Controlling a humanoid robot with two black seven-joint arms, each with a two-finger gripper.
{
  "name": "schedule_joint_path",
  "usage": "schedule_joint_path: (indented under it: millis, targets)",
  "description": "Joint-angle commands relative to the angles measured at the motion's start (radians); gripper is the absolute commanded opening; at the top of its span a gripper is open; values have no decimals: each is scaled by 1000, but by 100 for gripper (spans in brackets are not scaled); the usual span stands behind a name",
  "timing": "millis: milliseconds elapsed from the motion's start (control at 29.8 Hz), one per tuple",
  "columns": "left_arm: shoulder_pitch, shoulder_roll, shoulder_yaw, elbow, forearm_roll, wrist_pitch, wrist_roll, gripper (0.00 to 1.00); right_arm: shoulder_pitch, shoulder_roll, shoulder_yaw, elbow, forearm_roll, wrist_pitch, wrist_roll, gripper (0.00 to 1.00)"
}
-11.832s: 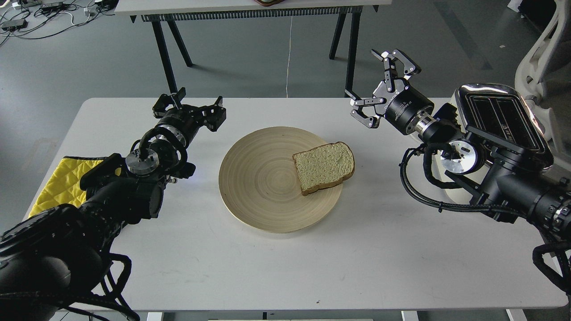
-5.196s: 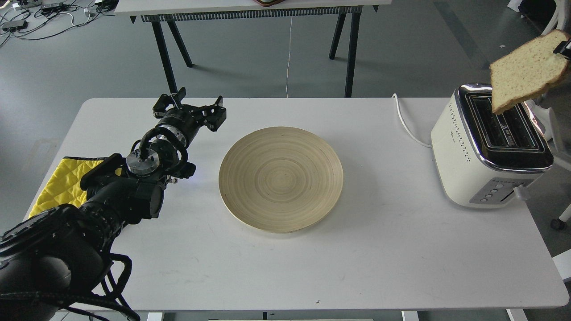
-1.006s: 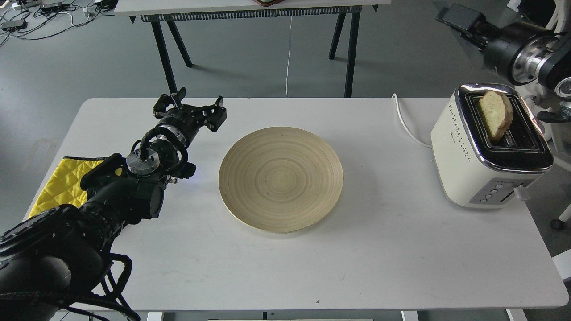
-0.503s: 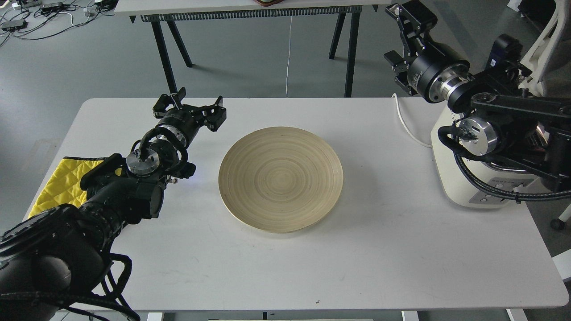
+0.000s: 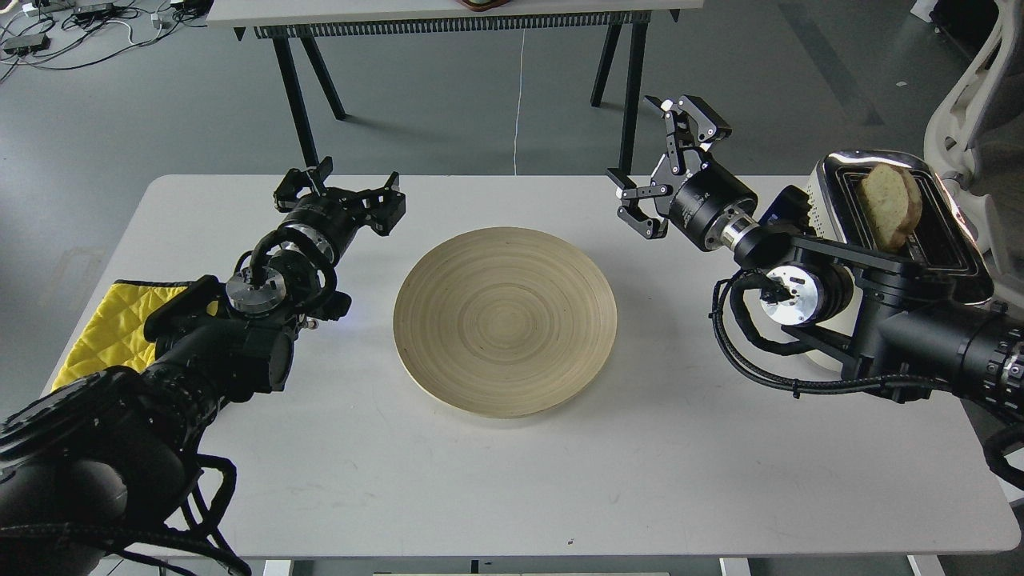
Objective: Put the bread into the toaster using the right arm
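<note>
a squarish slice of pale tan bread with a brown crust [image 5: 889, 205] is seen at the right of the frame, standing upright in a dark slot of the cream-white toaster with a shiny chrome top [image 5: 944, 240], its rounded upper part sticking out above the slot. much of the toaster's body is hidden behind the black jointed right arm [image 5: 880, 320], which enters from the right edge. the right gripper [image 5: 660, 172] is held above the far edge of the white table [image 5: 688, 464], left of the toaster and well apart from the bread; its two black fingers are spread wide and nothing is held between them. a round, pale wooden plate with ringed grain [image 5: 504, 320] lies at the centre of the table with nothing on it. the left gripper [image 5: 340, 190] is seen in the upper left part of the table, its fingers spread apart and nothing gripped. a yellow quilted cloth [image 5: 104, 328] lies at the left edge, partly covered by the left arm.
</note>
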Motion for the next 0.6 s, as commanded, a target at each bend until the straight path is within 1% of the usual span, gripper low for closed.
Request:
schedule_joint_path:
  millis: [0,570]
  targets:
    - [0,0,0,2,0,0,0,100,-43,35,5,-102,65,135,0,99]
    - [0,0,0,0,0,0,0,100,-57,29,5,-134,88,135,0,99]
